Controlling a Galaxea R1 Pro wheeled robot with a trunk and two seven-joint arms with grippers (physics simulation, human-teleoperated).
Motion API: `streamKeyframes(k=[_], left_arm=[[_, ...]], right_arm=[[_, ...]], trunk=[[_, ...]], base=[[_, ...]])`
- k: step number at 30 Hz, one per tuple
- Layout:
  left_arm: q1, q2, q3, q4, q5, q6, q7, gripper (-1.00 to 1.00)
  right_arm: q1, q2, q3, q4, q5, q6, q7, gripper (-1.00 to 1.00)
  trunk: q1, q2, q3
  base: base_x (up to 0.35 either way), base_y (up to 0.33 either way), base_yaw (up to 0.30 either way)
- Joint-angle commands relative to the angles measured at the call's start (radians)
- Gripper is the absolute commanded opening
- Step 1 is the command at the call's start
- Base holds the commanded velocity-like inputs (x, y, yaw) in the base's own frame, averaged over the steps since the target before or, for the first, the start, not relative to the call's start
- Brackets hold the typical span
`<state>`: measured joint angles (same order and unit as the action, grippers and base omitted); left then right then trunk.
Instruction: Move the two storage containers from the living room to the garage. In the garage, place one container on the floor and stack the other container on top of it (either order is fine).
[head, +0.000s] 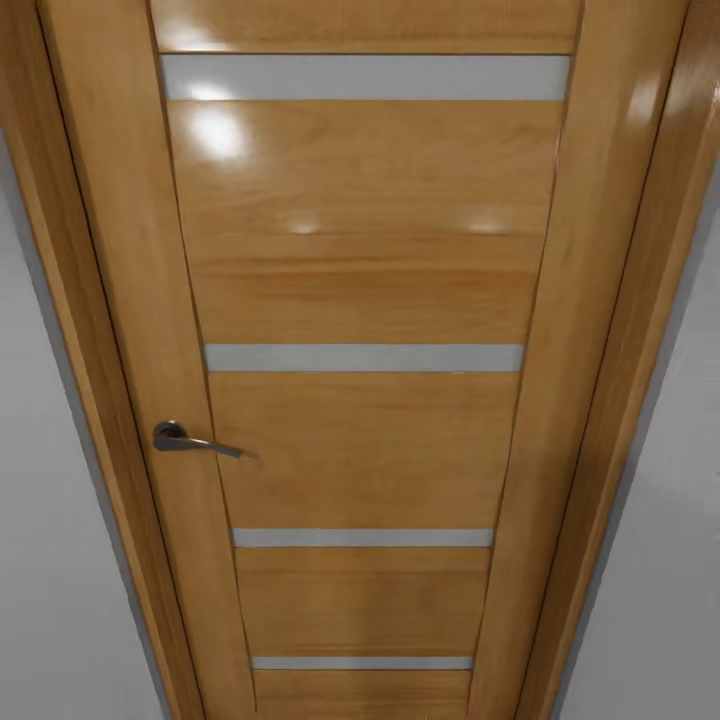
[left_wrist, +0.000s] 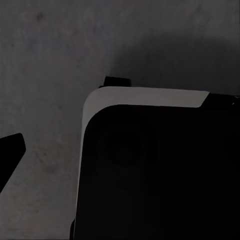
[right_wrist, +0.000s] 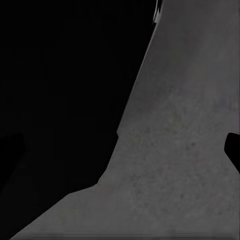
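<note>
The garage's dark grey concrete floor (left_wrist: 50, 60) spreads beneath both wrist cameras, matt and faintly mottled, also showing in the right wrist view (right_wrist: 185, 150); no orange-red container appears in these views, so their whereabouts cannot be told. In the left wrist view a black, white-edged robot body (left_wrist: 150, 170) sits over the floor, with one dark fingertip (left_wrist: 10, 150) of the left gripper at the frame edge, well apart from it. In the right wrist view a dark fingertip (right_wrist: 232, 150) pokes in beside a large black mass (right_wrist: 60, 100). How far either gripper is open, and whether it holds anything, cannot be told. Ahead, the head camera faces a glossy wood-panelled door (head: 360, 300) with pale glass strips, a metal lever handle (head: 190, 440), and grey-white wall (head: 50, 560) either side
</note>
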<state>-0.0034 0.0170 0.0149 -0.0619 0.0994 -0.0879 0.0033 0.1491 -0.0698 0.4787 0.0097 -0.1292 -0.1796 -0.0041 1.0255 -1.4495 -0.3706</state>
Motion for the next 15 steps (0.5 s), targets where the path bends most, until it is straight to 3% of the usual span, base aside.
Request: streamKeyframes(k=[1, 15], left_arm=[[0.000, 0.000, 0.000, 0.000, 0.010, -0.003, 0.000, 1.00], [0.000, 0.000, 0.000, 0.000, 0.010, -0.002, 0.000, 1.00]], right_arm=[[0.000, 0.000, 0.008, 0.001, -0.010, -0.005, 0.000, 1.00], [0.000, 0.001, 0.008, 0.001, -0.015, -0.009, 0.004, 1.00]], trunk=[[0.000, -0.001, -0.001], [0.000, -0.001, -0.001]], base=[[-0.169, 0.000, 0.000], [-0.017, 0.000, 0.000]])
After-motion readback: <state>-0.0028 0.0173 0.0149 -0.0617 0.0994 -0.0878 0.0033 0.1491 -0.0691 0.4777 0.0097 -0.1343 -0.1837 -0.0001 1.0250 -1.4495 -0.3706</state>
